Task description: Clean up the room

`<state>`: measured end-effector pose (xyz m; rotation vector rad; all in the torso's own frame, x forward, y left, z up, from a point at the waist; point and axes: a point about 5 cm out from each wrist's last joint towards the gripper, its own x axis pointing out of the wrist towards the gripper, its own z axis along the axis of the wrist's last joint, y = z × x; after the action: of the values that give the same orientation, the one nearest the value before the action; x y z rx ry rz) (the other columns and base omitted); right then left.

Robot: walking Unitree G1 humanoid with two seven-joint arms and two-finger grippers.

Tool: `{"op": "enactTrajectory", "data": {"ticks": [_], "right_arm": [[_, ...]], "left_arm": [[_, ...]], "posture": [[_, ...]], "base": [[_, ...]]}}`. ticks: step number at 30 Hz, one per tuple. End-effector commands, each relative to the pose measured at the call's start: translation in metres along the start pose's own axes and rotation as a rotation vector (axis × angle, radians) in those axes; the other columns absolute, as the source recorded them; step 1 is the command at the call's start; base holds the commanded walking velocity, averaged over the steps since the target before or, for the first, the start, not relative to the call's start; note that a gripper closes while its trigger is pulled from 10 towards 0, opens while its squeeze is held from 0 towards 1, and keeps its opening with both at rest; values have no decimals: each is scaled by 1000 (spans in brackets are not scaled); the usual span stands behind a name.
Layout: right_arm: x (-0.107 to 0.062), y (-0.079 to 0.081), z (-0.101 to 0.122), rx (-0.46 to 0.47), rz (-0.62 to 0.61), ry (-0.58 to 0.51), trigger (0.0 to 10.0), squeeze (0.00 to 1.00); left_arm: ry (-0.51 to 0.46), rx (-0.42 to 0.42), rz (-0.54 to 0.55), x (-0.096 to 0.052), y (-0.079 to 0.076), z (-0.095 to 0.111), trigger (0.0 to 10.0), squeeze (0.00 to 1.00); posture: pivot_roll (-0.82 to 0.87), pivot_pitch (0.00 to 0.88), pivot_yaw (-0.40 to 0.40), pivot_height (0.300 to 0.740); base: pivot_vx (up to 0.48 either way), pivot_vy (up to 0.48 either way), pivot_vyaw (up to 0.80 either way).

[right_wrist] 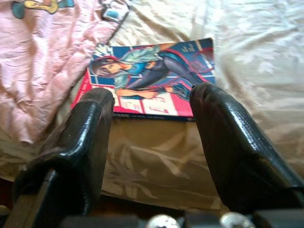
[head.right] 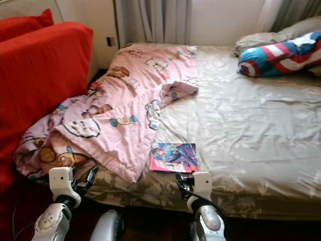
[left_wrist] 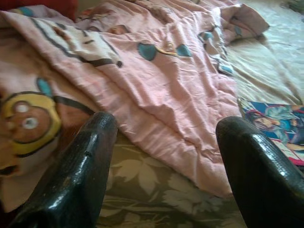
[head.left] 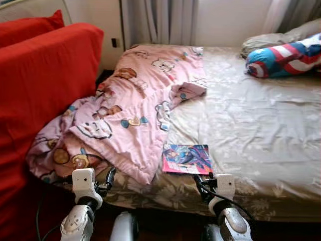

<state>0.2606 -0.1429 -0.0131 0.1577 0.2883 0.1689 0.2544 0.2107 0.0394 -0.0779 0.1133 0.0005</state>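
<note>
Between my right gripper's (right_wrist: 152, 123) spread black fingers (right_wrist: 92, 123) I see the near edge of the comic book (right_wrist: 152, 76); the jaws stand wide apart, holding nothing, and hover just short of the book without touching it. My left gripper (left_wrist: 164, 156) is likewise gaping and empty, its fingertips (left_wrist: 95, 137) poised over the floral bed skirt near the book's left, aimed at the lower hem of the pink cartoon blanket (head.left: 135, 105).

That comic book lies flat on the beige bedsheet (head.left: 251, 120), close to the foot edge of the bed, its cover facing up. Its left edge sits just beside the blanket's hanging corner; I cannot tell whether they touch. The blanket is rumpled and bunched, stretching away from the book toward the far left corner of the bed, with its lower part spilling off the mattress on the left. Beyond the blanket, further left of the book, stands a red sofa (head.left: 45, 90) with a red cushion (head.left: 30, 27) on top. Well apart from the book, at the far right end of the bed, rests a red, white and blue bolster pillow (head.left: 283, 57) with a grey pillow (head.left: 271, 40) behind it. Grey curtains (head.left: 158, 20) hang past the bed's far edge.
</note>
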Motion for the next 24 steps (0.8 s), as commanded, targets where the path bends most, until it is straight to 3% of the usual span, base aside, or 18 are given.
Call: {"op": "enactTrajectory", "data": {"ticks": [1, 5, 11, 18, 24], "right_arm": [[0, -1, -1, 4, -9, 11, 10000, 0], [1, 0, 0, -32, 8, 11, 10000, 0], [1, 2, 0, -25, 12, 11, 10000, 0], [1, 2, -1, -9, 2, 14, 10000, 0], [1, 1, -2, -8, -4, 20, 10000, 0]], "left_arm": [[-10, -6, 3, 2, 0, 3, 10000, 0], [-10, -7, 2, 2, 0, 3, 10000, 0], [-10, -9, 0, 2, 0, 3, 10000, 0], [-10, -7, -2, 2, 0, 4, 10000, 0], [-9, -7, -4, 2, 0, 4, 10000, 0]], "posture": [[2, 50, -9, 606], [0, 50, -8, 606], [4, 50, -8, 606], [3, 53, -5, 606], [1, 54, -4, 606]], "base": [[251, 0, 0], [251, 0, 0], [254, 0, 552], [252, 0, 0], [0, 0, 0]]}}
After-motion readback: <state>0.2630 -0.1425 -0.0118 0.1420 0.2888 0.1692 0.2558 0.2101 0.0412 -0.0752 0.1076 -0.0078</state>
